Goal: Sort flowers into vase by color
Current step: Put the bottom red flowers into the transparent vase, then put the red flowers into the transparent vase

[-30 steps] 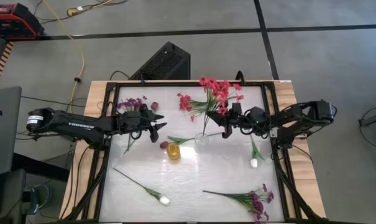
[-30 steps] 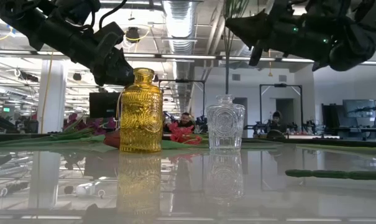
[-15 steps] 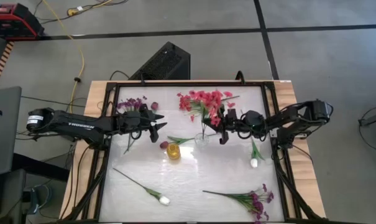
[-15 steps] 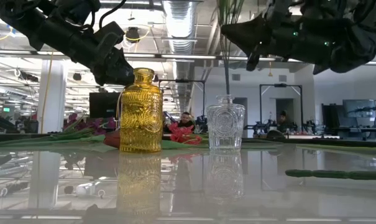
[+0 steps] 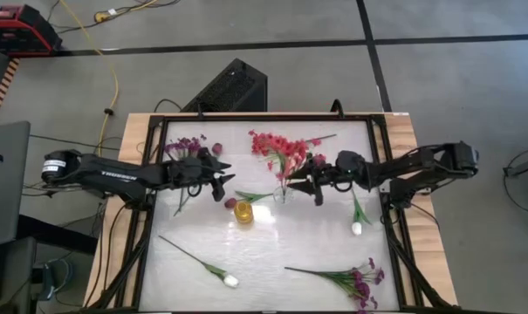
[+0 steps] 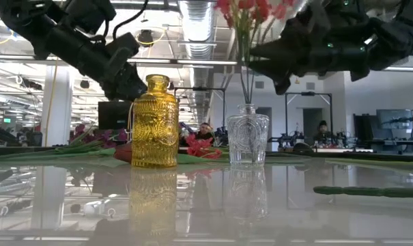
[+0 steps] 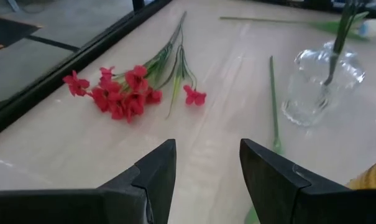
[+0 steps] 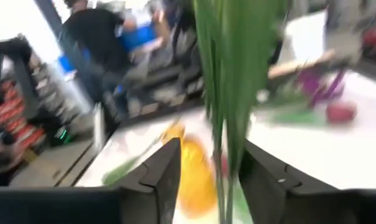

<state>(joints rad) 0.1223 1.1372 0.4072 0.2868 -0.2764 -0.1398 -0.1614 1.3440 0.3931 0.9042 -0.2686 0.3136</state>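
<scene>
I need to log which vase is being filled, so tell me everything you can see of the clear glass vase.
The clear glass vase is a small, squat bottle of embossed, see-through glass with a short neck. It stands upright near the table's middle, beside the yellow vase but apart from it. Green stems of the red flower spray run down through its neck. The right hand hangs just above it, with the stems between its fingers.

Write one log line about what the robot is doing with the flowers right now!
right gripper: open, red spray released, stems in clear vase | left gripper: open, hovering by yellow vase | purple sprays, white buds: on table
</scene>
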